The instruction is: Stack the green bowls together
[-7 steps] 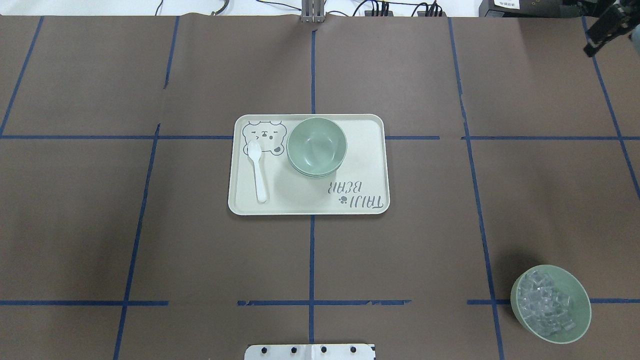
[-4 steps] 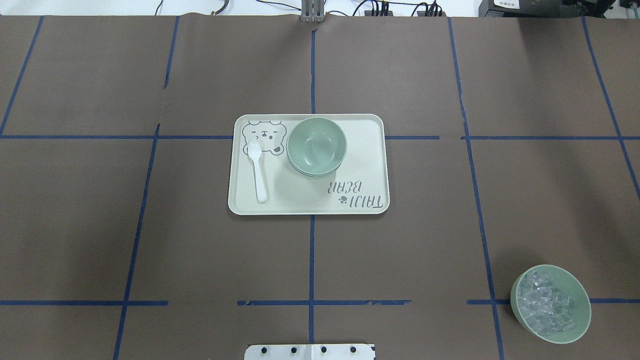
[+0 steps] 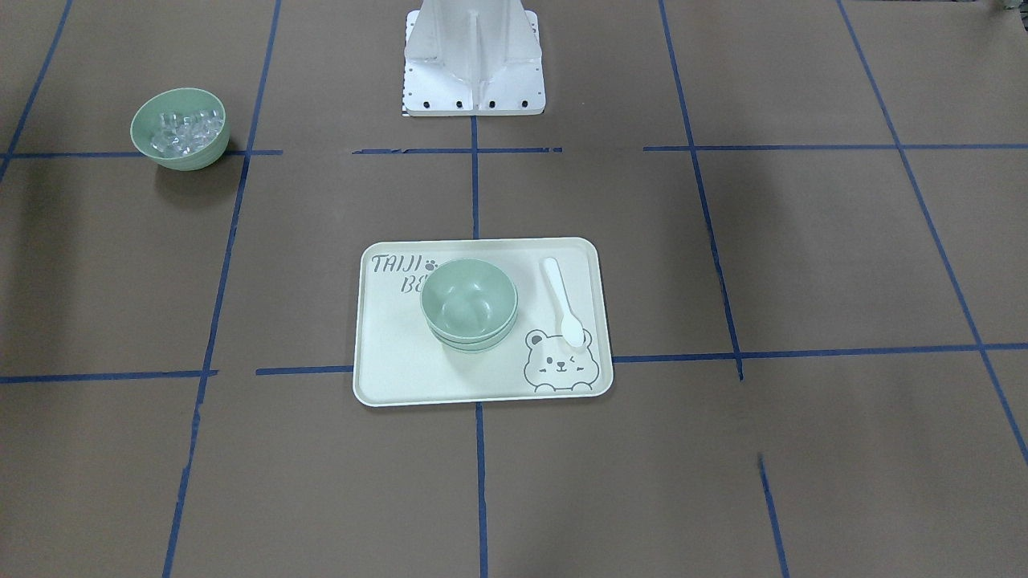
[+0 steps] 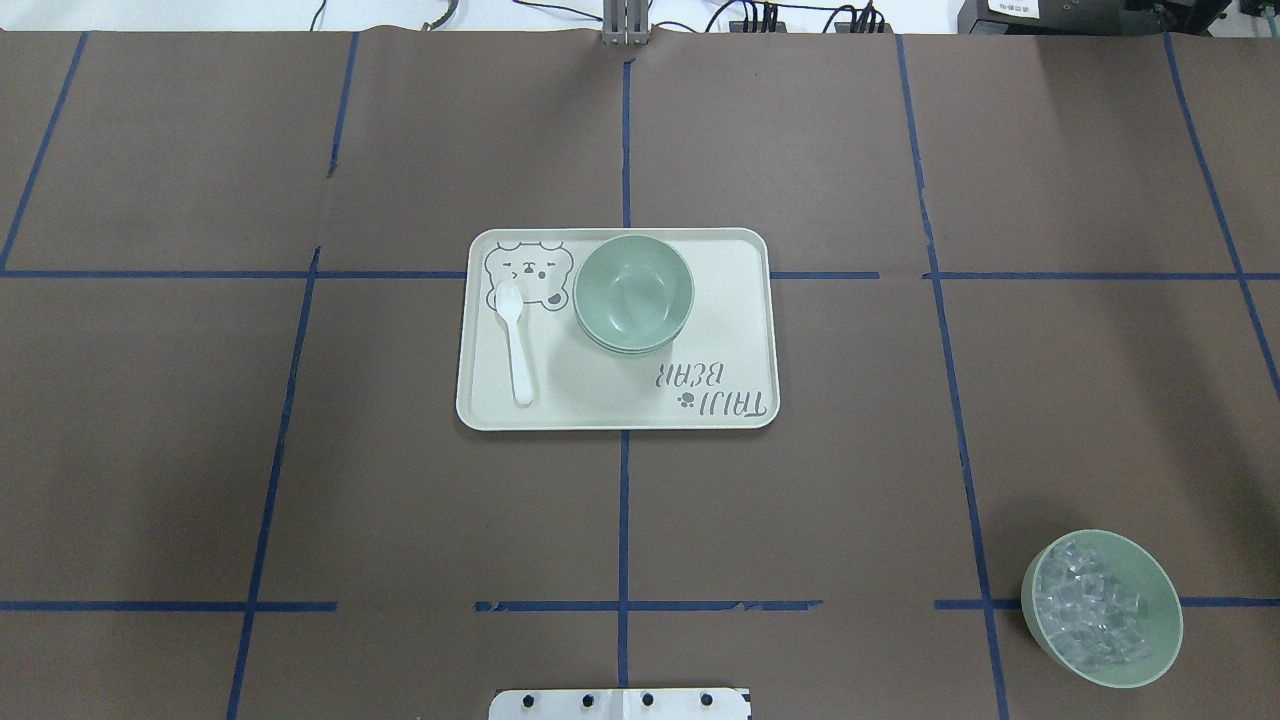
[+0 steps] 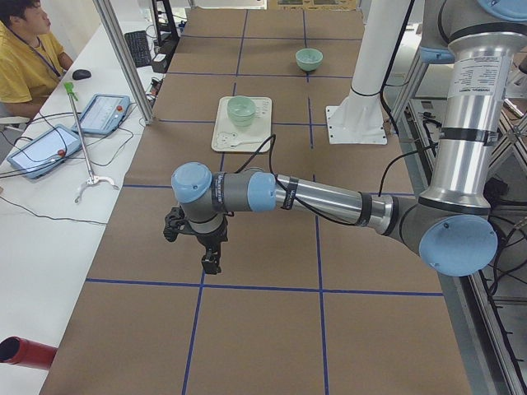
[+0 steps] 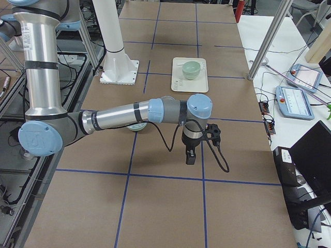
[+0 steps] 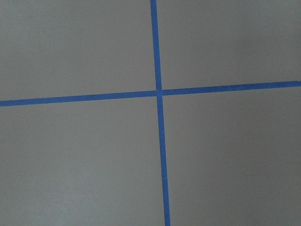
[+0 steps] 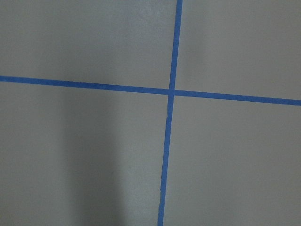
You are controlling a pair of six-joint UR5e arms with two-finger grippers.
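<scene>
The pale green bowls [image 4: 634, 290] stand nested in one stack on the cream tray [image 4: 730, 330], right of its middle in the overhead view; the stack also shows in the front view [image 3: 468, 301]. Both grippers are far from it. My left gripper [image 5: 211, 265] hangs over bare brown table at the robot's left end, seen only in the exterior left view. My right gripper [image 6: 190, 158] hangs over bare table at the right end, seen only in the exterior right view. I cannot tell whether either is open or shut. Both wrist views show only brown paper with blue tape.
A white spoon [image 4: 518, 345] lies on the tray's left part beside a bear print. A like green bowl with clear ice-like cubes [image 4: 1100, 608] stands near the front right. A white stand is at the middle of the table's long edge. An operator [image 5: 25, 49] sits at the side.
One second ago a dark gripper showed at the overhead view's top right corner; it has left that view. The bowls, tray and spoon have not moved.
</scene>
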